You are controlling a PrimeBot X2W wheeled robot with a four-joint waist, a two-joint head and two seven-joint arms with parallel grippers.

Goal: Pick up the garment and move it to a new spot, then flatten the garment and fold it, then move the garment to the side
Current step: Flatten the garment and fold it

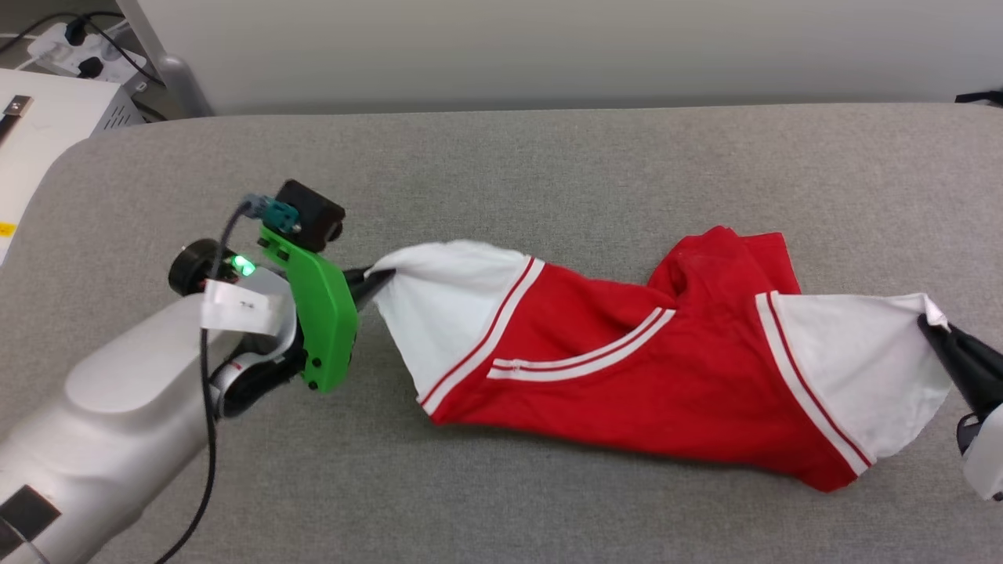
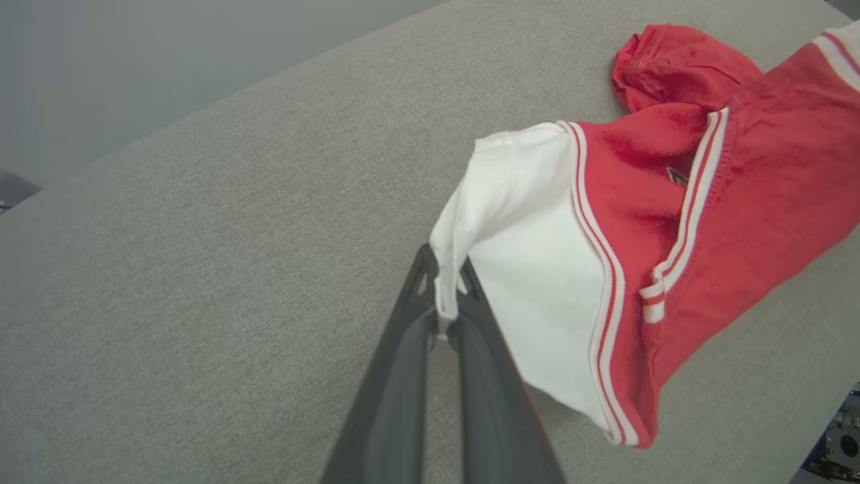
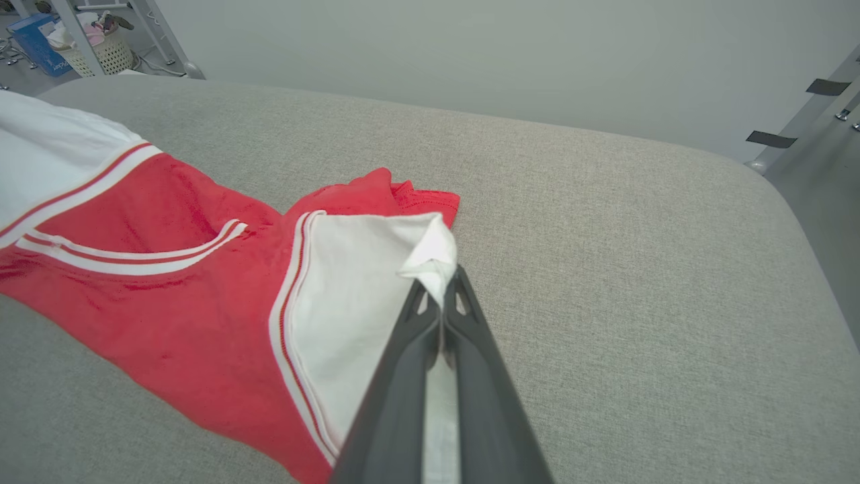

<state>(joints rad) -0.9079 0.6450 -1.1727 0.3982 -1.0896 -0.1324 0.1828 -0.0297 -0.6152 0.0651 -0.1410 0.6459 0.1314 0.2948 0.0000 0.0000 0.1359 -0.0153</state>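
The garment [image 1: 627, 368] is a red T-shirt with white sleeves and red-and-white striped trim, stretched sideways across the grey table. My left gripper [image 1: 376, 280] is shut on the edge of its left white sleeve [image 2: 531, 269]; the sleeve hem is pinched between the dark fingers [image 2: 403, 356]. My right gripper [image 1: 936, 325] is shut on the tip of the right white sleeve [image 3: 363, 289], with cloth caught between its fingers [image 3: 470, 349]. The red body [image 2: 759, 202] sags between the two grips, bunched at the far side. Any print is hidden.
The grey fabric-covered table [image 1: 501, 157] has rounded corners and open surface all around the shirt. A white box [image 1: 39, 117] and a power strip with cables [image 1: 78, 47] sit beyond the far left corner. A pale wall runs behind.
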